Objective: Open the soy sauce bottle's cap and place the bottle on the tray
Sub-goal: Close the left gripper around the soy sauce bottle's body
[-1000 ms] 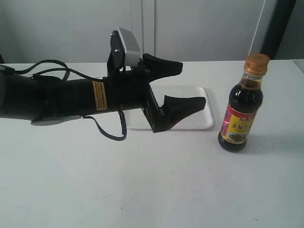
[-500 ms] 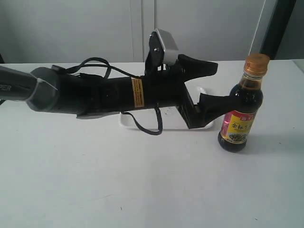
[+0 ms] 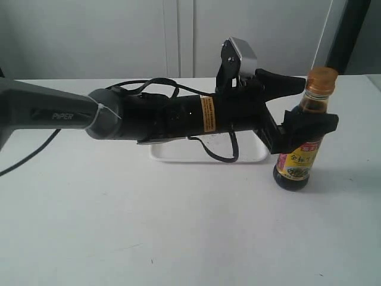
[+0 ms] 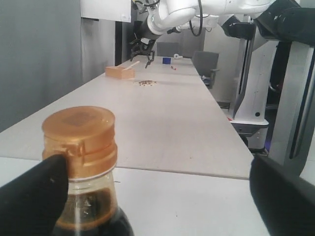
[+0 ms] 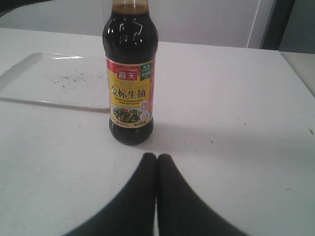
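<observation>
cap: closed | soy sauce bottle: just beside one jaw | jaws: wide apart

Premises are presenting as a robotics laboratory. A long white bench is running to the far end, where a white robot arm is reaching down near a wooden block; a grey chair is standing alongside.

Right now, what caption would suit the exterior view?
Open left gripper straddles the upright, capped soy sauce bottle beside the white tray.
</observation>
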`<state>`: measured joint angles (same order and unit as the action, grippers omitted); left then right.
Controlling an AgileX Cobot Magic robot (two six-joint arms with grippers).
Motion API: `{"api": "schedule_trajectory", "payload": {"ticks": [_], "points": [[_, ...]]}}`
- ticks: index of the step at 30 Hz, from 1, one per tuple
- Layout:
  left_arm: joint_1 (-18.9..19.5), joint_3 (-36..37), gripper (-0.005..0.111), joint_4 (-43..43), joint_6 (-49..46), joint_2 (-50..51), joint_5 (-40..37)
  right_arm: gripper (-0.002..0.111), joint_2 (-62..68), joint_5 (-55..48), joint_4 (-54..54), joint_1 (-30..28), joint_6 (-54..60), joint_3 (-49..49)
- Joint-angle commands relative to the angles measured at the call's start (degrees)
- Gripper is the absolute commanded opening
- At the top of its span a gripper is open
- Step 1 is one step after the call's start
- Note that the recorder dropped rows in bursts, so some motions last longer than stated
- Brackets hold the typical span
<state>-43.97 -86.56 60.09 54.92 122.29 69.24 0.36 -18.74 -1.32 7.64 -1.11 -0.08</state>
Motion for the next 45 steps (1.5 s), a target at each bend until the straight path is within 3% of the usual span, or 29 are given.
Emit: {"api": "schedule_trajectory", "payload": {"ticks": [1, 13, 25, 34, 39, 45], "points": [[-0.58, -2.34, 0.105, 0.46, 2.0, 1.79, 0.72, 0.0, -0.36, 0.51, 0.04, -0.3, -0.19, 0.08], [-2.02, -6.16, 0.105, -0.37, 3.39, 5.01, -0.3, 0.0, -0.36, 0.51, 0.04, -0.3, -0.19, 0.08], [2.19, -6.16, 0.105, -0.94, 1.83, 5.01, -1.68, 0.0, -0.36, 0.51, 0.04, -0.3, -0.19, 0.08], [1.39, -6.16, 0.105, -0.94, 1.87, 5.01, 0.05, 0.0, -0.36, 0.51, 0.04, -0.3, -0.19, 0.08], [-0.67, -6.16, 0.105, -3.14, -2.05, 5.01, -5.1, 0.0, -0.36, 0.51, 0.04, -0.3, -0.19, 0.08], [-0.67, -6.16, 0.105, -4.81, -3.84, 5.14, -6.03, 0.0, -0.36, 0.51, 0.04, -0.3, -0.19, 0.08]]}}
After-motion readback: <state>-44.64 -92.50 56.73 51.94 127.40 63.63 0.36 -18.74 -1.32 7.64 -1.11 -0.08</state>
